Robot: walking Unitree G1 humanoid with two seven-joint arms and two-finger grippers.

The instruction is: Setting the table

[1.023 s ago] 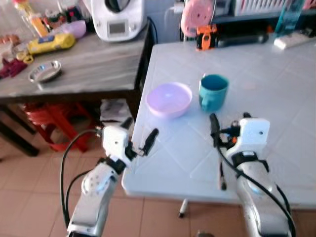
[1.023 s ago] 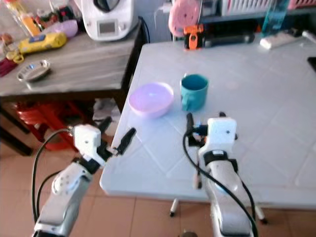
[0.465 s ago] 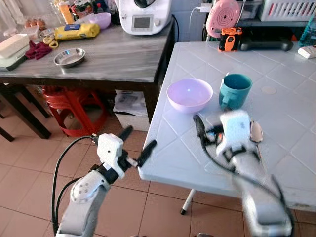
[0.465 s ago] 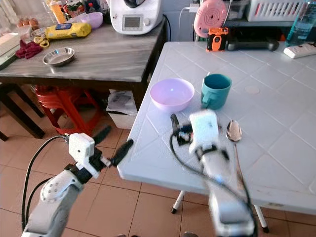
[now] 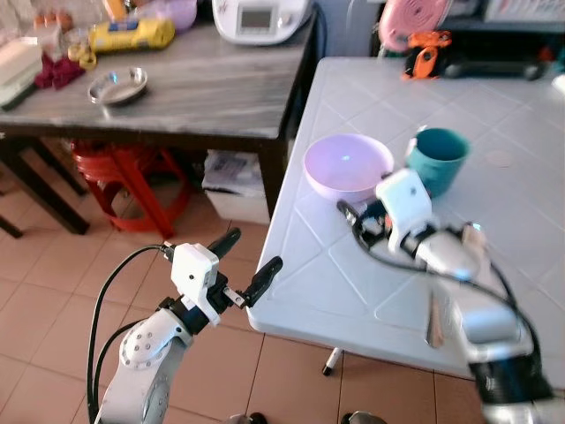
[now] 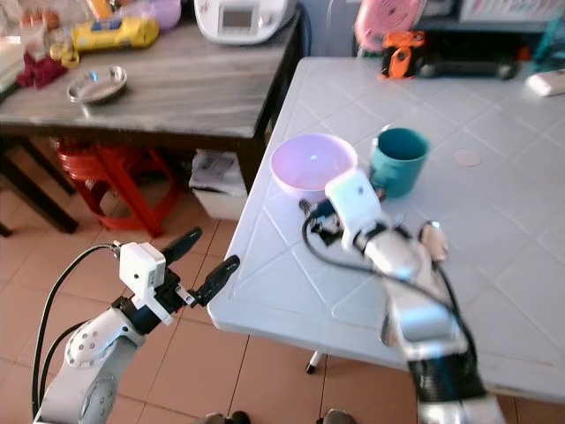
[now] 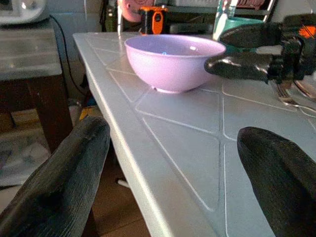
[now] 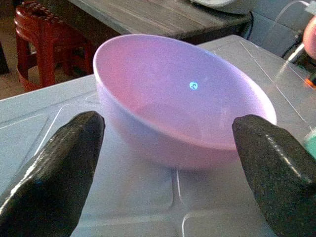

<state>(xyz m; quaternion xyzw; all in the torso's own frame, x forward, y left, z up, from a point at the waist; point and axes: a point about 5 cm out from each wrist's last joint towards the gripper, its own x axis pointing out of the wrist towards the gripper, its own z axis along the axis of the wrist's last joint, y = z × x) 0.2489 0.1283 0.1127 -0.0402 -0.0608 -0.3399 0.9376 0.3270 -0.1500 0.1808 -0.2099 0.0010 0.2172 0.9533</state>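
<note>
A lilac bowl (image 5: 347, 165) stands near the left edge of the white table (image 5: 353, 291), with a teal mug (image 5: 439, 157) to its right. My right gripper (image 5: 355, 225) hovers low over the table just in front of the bowl, open; in the right wrist view the bowl (image 8: 182, 98) sits between and beyond its two fingers (image 8: 54, 168). A spoon (image 5: 474, 234) lies on the table beside my right forearm. My left gripper (image 5: 245, 256) is open and empty, held off the table's front left corner, aimed toward the bowl (image 7: 173, 59).
A dark wooden table (image 5: 212, 97) to the left carries a steel dish (image 5: 116, 85), a yellow packet (image 5: 128, 35) and a white appliance (image 5: 260, 13). A red stool (image 5: 115, 168) stands under it. An orange device (image 5: 425, 60) sits at the white table's back. Tiled floor lies below.
My right gripper has moved forward and left, away from the spoon and up to the bowl. The camera has shifted. My left gripper has stayed by the table corner.
</note>
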